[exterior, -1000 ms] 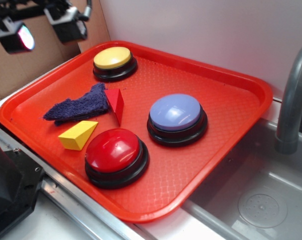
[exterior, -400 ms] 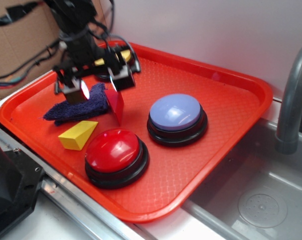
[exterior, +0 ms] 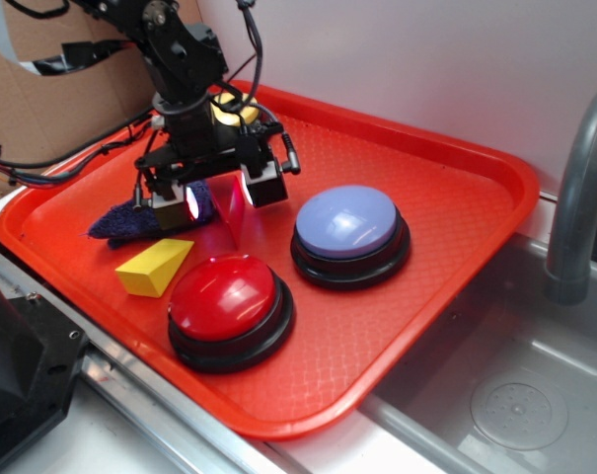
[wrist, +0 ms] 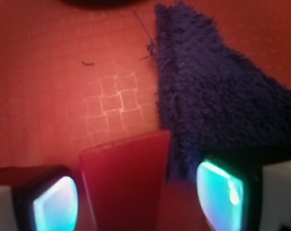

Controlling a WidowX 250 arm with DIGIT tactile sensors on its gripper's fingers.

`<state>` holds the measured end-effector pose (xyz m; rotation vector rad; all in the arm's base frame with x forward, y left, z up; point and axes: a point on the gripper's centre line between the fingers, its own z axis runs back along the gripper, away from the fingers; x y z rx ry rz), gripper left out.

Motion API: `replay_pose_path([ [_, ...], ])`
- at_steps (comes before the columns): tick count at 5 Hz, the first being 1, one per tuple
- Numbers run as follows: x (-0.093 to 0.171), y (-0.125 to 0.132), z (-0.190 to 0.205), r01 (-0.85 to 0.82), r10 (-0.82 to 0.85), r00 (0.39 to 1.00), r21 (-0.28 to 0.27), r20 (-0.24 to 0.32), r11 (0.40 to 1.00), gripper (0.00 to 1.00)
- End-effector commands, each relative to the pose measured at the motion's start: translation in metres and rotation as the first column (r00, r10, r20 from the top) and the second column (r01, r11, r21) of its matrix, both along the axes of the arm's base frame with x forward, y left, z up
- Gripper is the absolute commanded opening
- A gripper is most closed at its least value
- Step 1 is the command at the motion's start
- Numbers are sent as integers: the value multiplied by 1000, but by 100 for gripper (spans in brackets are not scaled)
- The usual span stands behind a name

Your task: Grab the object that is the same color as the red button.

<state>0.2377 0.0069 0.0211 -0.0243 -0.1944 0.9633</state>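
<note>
The object, a small red wedge (exterior: 230, 213), stands on the red tray (exterior: 278, 420) beside a dark blue cloth (exterior: 118, 223). My gripper (exterior: 219, 196) is low over the tray and open, one finger on each side of the wedge. In the wrist view the wedge (wrist: 123, 183) lies between the two lit pads (wrist: 54, 204) of the gripper (wrist: 138, 197). A gap shows on the right side, towards the cloth (wrist: 217, 106). The red button (exterior: 224, 294) sits at the tray's front, just in front of the wedge.
A yellow wedge (exterior: 155, 267) lies left of the red button. A lavender-blue button (exterior: 347, 222) stands to the right, and a yellow button (exterior: 229, 111) is partly hidden behind the arm. A sink (exterior: 515, 385) and grey faucet (exterior: 579, 197) are right of the tray.
The arm came from the upper left corner down over the tray. The open gripper has lowered until its fingers straddle the red wedge. Nothing on the tray has shifted.
</note>
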Motion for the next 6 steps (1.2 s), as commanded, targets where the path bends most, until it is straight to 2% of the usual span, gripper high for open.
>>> replay_pose_path([
  [1,6,8,12,13,-12,999,-7,38,1000,0],
  [2,10,14,36,133,-133,991,-40,2,990,0],
  [3,13,18,64,226,-227,974,-43,-24,973,0],
  [4,13,21,95,341,-341,939,-10,-43,940,0],
  [6,8,23,155,627,-622,779,44,-80,778,0],
])
